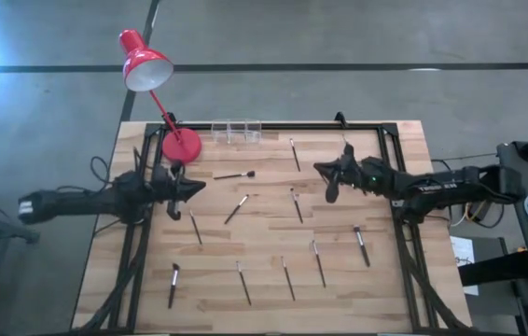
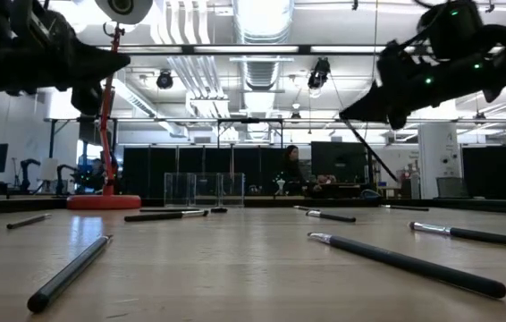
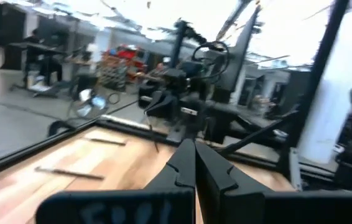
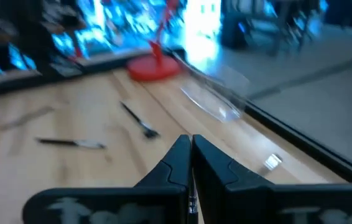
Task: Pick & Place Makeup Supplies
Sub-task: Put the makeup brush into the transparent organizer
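Observation:
Several thin makeup brushes lie flat and scattered on the wooden table [image 1: 264,308], among them one brush [image 1: 234,175] near the lamp, another brush [image 1: 236,208] at mid-table and a third brush [image 1: 362,245] toward the right. My left gripper [image 1: 199,187] hovers shut above the table's left side, near the lamp base. My right gripper [image 1: 320,169] hovers shut above the far right part. In the low view both the left gripper [image 2: 119,61] and the right gripper [image 2: 347,114] hang well above the tabletop. In the wrist views the left fingertips [image 3: 193,149] are closed on nothing and the right fingertips [image 4: 190,144] are closed on a thin makeup brush.
A red desk lamp stands with its round base [image 1: 182,145] at the far left of the table, its head [image 1: 145,63] reaching beyond the far edge. A clear compartment holder [image 1: 236,131] sits at the far edge. A black frame [image 1: 404,233] runs along the table's sides.

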